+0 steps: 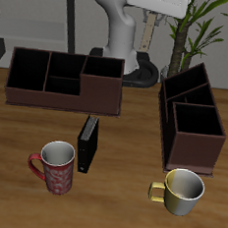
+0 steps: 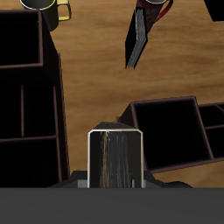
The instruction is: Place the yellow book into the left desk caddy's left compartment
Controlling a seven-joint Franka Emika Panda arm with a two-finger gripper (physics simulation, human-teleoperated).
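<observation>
My gripper [image 1: 151, 29] is shut on the yellow book [image 1: 149, 37], a thin grey-tan book that hangs below the fingers, high above the table's back part near the robot's base. In the wrist view the book [image 2: 115, 157] fills the space between the jaws. The left desk caddy [image 1: 192, 119], a dark maroon box with dividers, stands end-on, nearer the table's front edge than the gripper and off to one side. It also shows in the wrist view [image 2: 48, 96]. Its compartments look empty.
A second alike caddy [image 1: 65, 82] stands broadside farther back; it also shows in the wrist view [image 2: 171, 131]. A black book [image 1: 88, 143] stands upright in front of it. A red mug [image 1: 57, 167] and a yellow mug [image 1: 183, 190] stand near the front edge. A plant [image 1: 193, 30] stands at the back.
</observation>
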